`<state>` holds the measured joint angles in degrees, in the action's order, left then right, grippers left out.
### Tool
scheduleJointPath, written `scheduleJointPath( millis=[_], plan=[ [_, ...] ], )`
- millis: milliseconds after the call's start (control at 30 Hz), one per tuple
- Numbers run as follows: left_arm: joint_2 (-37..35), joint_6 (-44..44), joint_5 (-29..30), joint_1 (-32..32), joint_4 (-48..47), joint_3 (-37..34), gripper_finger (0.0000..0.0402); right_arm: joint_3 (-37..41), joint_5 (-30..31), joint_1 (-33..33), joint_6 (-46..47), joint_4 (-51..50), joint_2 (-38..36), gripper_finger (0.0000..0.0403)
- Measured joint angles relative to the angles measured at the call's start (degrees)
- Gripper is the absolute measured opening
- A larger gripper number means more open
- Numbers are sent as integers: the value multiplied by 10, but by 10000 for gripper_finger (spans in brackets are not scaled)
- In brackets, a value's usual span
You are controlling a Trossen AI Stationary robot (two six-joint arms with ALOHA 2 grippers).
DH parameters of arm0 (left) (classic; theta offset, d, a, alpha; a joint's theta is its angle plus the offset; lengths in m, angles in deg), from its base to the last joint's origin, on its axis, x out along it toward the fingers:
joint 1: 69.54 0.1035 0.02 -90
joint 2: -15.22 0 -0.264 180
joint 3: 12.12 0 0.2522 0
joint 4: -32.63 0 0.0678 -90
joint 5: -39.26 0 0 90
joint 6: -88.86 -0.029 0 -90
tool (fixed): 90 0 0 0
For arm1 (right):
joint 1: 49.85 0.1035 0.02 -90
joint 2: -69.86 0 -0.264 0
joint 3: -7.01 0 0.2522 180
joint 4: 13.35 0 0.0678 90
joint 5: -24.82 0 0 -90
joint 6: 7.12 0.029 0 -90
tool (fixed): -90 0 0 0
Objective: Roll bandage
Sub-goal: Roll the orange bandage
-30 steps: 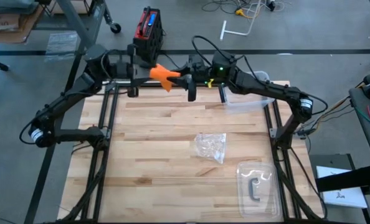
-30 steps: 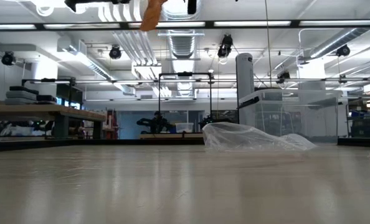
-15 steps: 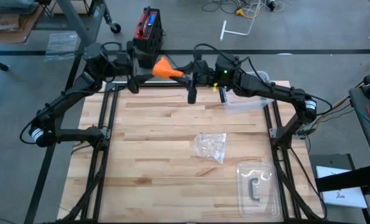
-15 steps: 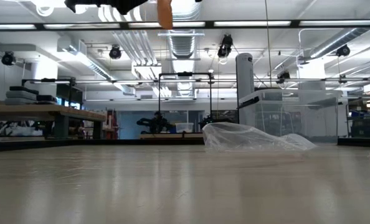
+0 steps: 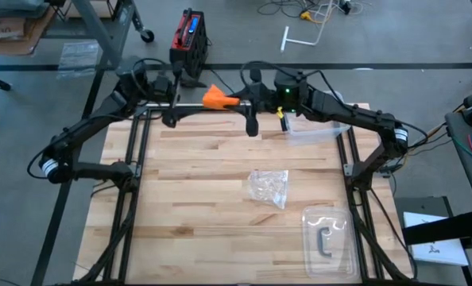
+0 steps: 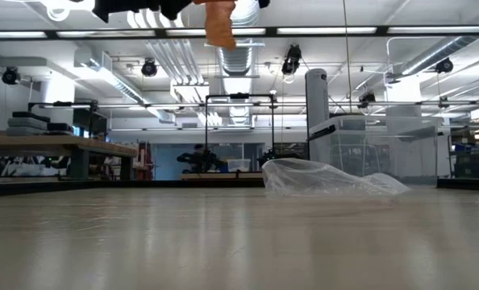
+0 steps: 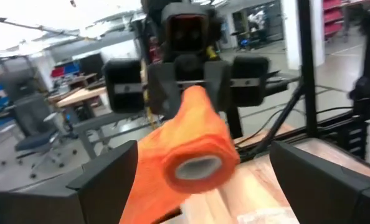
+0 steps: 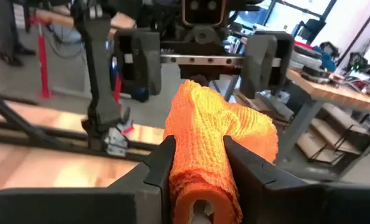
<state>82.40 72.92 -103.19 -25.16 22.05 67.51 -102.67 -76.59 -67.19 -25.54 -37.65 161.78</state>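
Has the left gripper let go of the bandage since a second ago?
Yes. The left gripper opened but has barely moved from the bandage, which the right gripper holds alone.

A crumpled plastic wrapper (image 5: 269, 187) (clear) lies mid-table (image 5: 196, 199).

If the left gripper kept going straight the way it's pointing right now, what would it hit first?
Most likely the orange bandage, a roll held by the right gripper directly ahead. The left gripper is open with the roll's end between its fingers, though depth is hard to judge. The right gripper's body lies just beyond.
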Motion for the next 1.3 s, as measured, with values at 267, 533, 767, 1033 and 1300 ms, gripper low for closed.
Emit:
scheduleJointPath(
  millis=[267,533,767,1033,1300],
  plan=[
    [14,-68,24,-34,7,0,352,2,25,2,-30,2,0,101],
    [14,-112,110,-58,5,0,335,3,24,3,-30,5,0,101],
    [-8,-163,176,-58,-15,0,326,0,26,2,-20,5,0,99],
    [-27,-265,179,-94,-17,0,324,-12,17,-16,181,18,0,103],
    [1,-322,252,-134,-2,0,319,-11,-23,-20,251,10,1,97]
  ],
)
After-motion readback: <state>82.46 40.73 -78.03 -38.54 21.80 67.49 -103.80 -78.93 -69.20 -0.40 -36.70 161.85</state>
